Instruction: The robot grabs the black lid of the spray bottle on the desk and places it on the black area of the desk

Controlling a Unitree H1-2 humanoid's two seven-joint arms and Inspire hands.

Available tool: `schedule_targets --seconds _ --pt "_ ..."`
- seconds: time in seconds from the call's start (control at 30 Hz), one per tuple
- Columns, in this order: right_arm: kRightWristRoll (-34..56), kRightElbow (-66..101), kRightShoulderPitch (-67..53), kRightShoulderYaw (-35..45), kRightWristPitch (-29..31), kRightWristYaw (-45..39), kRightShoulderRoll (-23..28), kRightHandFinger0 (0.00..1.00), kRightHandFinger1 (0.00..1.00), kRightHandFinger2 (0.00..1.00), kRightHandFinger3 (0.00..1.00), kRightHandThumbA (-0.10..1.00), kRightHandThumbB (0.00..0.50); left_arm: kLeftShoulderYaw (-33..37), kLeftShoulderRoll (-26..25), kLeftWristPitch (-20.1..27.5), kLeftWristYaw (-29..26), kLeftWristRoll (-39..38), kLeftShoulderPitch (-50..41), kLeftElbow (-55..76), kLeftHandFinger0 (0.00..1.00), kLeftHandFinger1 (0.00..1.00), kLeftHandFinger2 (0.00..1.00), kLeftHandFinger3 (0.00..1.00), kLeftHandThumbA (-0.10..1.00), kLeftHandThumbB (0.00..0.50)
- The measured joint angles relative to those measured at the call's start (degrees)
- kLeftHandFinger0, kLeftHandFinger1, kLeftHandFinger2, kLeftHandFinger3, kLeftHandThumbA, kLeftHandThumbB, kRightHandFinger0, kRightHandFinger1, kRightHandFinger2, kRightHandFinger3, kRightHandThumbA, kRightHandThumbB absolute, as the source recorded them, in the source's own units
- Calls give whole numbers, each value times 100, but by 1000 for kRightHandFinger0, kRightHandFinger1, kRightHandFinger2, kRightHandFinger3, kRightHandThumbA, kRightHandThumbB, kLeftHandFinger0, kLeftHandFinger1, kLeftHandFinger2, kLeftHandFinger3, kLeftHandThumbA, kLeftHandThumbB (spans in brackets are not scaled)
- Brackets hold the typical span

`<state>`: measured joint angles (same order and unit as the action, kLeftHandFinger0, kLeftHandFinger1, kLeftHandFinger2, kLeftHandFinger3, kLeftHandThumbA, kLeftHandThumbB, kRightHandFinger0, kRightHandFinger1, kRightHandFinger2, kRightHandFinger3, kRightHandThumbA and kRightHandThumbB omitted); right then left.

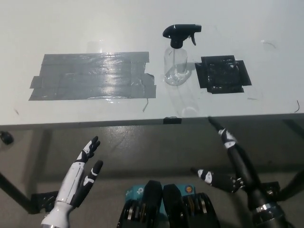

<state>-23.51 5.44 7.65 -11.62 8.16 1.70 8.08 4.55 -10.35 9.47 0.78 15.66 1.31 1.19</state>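
Observation:
A clear spray bottle (175, 65) stands upright on the white desk (95, 28), topped by its black trigger lid (180, 33). Just right of the bottle is a small black taped area (222, 73). My white left hand (83, 173) hangs open below the desk's front edge at the lower left. At the lower right my black right hand (228, 159) is also below the desk edge, open with fingers spread. Neither hand touches the bottle or holds anything.
A large grey taped patch (92, 76) covers the desk left of the bottle. The desk's front edge (152, 121) runs across the middle of the picture, with dark floor below it. A black desk leg (14, 190) shows at the lower left.

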Motion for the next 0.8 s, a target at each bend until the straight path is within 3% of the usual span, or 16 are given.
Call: schedule_targets --seconds 0.1,0.23,0.4,0.43,0.5,0.6,0.8 --pt "-299 290 247 144 -21 82 22 1000 1000 1000 1000 980 207 54 0 43 36 -67 -22 -13 1000 1000 1000 1000 1000 187" --pt "-602 403 847 353 -186 113 23 1000 1000 1000 1000 956 195 135 0 101 93 -142 -39 -58 1000 1000 1000 1000 1000 142" --pt "-865 176 1723 448 -508 108 36 1000 1000 1000 1000 951 210 147 -2 155 136 -180 -36 -138 1000 1000 1000 1000 1000 154" --pt "-944 90 1864 444 -577 108 48 1000 1000 1000 1000 975 257 149 -2 157 142 -184 -36 -141 1000 1000 1000 1000 1000 155" --pt "-1074 -92 2122 428 -687 102 90 1000 1000 1000 1000 916 317 151 -2 158 152 -187 -35 -143 1000 1000 1000 1000 1000 165" --pt "-1389 -589 2715 306 -932 57 247 1000 1000 1000 1000 956 437 154 -2 160 161 -189 -34 -150 1000 1000 1000 1000 1000 129" --pt "-1984 -1583 3765 -223 -1387 -107 507 1000 1000 1000 1000 1000 500 168 -2 183 168 -178 16 -165 1000 1000 1000 1000 1000 122"
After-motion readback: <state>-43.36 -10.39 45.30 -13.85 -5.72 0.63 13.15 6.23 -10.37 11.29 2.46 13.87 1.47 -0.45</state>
